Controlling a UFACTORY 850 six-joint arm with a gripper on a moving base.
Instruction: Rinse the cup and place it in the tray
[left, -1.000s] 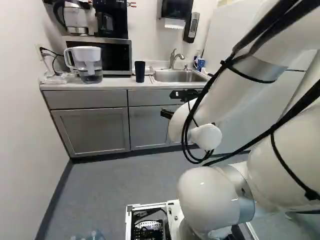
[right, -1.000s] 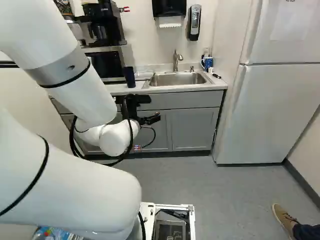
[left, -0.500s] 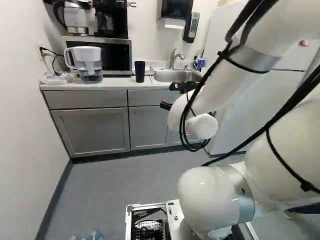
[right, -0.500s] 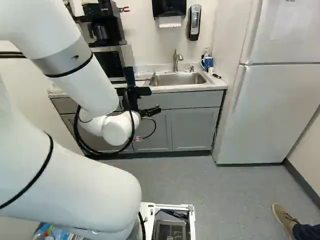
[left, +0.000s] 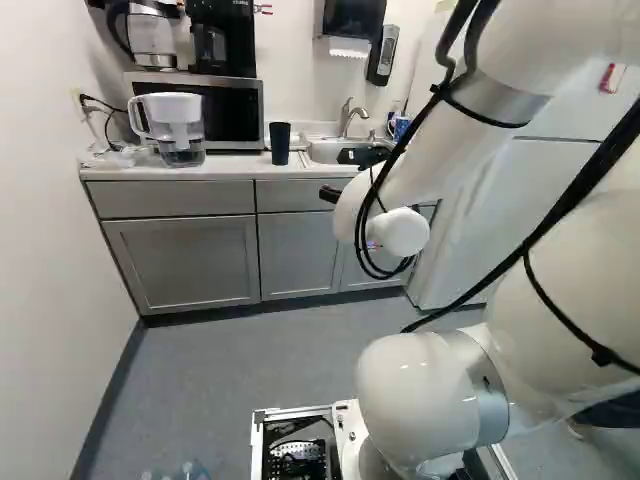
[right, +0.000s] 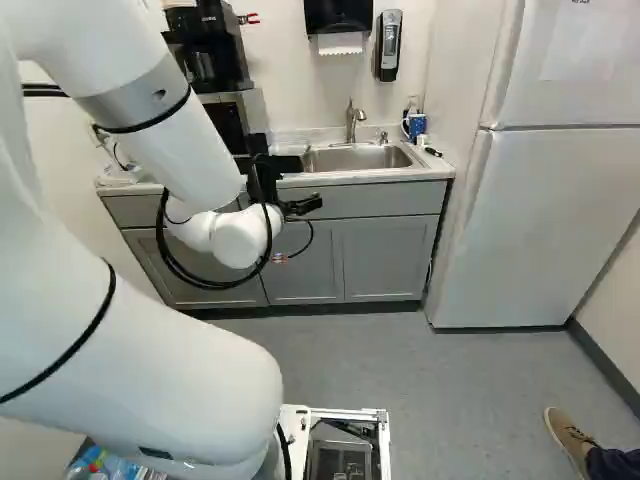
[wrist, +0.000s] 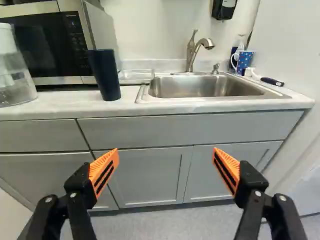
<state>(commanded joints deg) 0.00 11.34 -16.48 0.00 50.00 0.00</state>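
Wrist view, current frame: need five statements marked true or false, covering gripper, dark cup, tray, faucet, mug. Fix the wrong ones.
1. The gripper is open and holds nothing. True.
2. The dark cup lies on its side in the sink. False: it stands upright on the counter, outside the sink.
3. The clear tray sits on the counter next to the sink. True.
4. Water is pouring from the faucet. False: no stream shows under its spout.
5. The patterned mug is on the opposite side of the sink from the dark cup. True.
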